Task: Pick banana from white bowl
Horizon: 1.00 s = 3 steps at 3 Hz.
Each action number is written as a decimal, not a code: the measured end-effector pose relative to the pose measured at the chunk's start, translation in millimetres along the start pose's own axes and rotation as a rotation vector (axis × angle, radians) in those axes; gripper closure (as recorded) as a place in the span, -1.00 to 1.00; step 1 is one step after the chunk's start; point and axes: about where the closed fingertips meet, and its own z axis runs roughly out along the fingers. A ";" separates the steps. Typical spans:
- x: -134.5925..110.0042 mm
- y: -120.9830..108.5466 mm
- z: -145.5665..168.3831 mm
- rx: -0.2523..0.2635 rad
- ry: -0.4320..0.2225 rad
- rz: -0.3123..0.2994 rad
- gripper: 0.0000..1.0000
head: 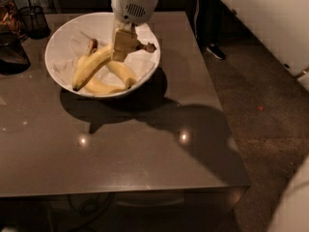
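A: Far left, a dark wire basket at the table edge. Out of the way, ignore it. Next, the white bowl, paper-lined, near the table's back right corner.

B: And the banana?

A: In the bowl. Dark tip low at the left rim, body rising rightward to the gripper, which hangs over the bowl's right half. Two shorter bananas lie under and beside it, touching.

B: Gripper state?

A: Jaws pinched on the banana's upper end, as far as I read it. The brown stem pokes out on the right side of the fingers.

B: So the hold is near the stem, not the middle.

A: Yes. My judgement: the long free end will tend to swing and droop. Lift straight up, slowly, until the dark tip clears the rim before any sideways travel.

B: Risks?

A: The tip may drag the paper lining or nudge the short bananas. The end grip may also let the fruit pivot or slip, so keep the squeeze firm and avoid jerks.
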 end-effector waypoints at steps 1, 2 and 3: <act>-3.4 32.4 -20.1 0.066 -0.054 0.041 1.00; -6.6 63.0 -33.1 0.117 -0.082 0.087 1.00; -7.8 87.3 -41.1 0.142 -0.086 0.129 1.00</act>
